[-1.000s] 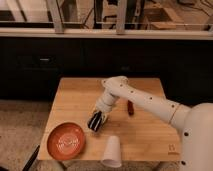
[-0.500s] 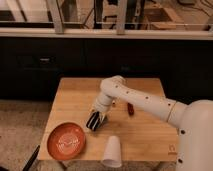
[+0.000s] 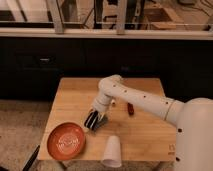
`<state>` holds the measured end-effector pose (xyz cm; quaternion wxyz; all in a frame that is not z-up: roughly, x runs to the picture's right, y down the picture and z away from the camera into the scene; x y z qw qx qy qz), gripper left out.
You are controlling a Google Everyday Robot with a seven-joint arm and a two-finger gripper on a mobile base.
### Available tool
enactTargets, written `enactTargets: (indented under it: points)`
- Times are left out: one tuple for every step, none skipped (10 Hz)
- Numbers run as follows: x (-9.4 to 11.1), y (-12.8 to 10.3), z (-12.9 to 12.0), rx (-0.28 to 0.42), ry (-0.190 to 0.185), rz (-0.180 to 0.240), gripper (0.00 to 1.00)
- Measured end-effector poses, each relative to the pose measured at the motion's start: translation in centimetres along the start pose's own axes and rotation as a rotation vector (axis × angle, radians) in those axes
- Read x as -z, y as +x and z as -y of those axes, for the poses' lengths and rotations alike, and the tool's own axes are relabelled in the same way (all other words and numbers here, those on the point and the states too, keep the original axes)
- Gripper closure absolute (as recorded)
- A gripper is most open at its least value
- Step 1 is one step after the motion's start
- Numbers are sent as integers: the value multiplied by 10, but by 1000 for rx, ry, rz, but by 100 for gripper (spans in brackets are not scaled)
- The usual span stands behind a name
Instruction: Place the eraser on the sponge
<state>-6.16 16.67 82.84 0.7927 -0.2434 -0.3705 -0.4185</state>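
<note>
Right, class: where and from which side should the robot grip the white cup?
Grip the white cup across its narrower upper end, coming from above: it widens downward, so a lower hold would likely slip. The gripper is beside the orange plate.

The gripper hangs low over the table. The plate crowds it at the near left and the cup at the near right. The far left boards lie open. The arm bars the right side, with a red thing beside it.

text: none readable | pincer: low over table, beside orange plate
</note>
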Motion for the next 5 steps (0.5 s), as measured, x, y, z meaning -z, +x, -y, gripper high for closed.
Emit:
enactTargets:
  points:
    - [-1,1,0,1,1,13,20]
    - [-1,1,-1,7,-4,27,20]
    - [-1,1,-1,20,-10,34,20]
    - [-1,0,-1,32,-17,41,20]
    - [-1,0,0,51,-18,51,20]
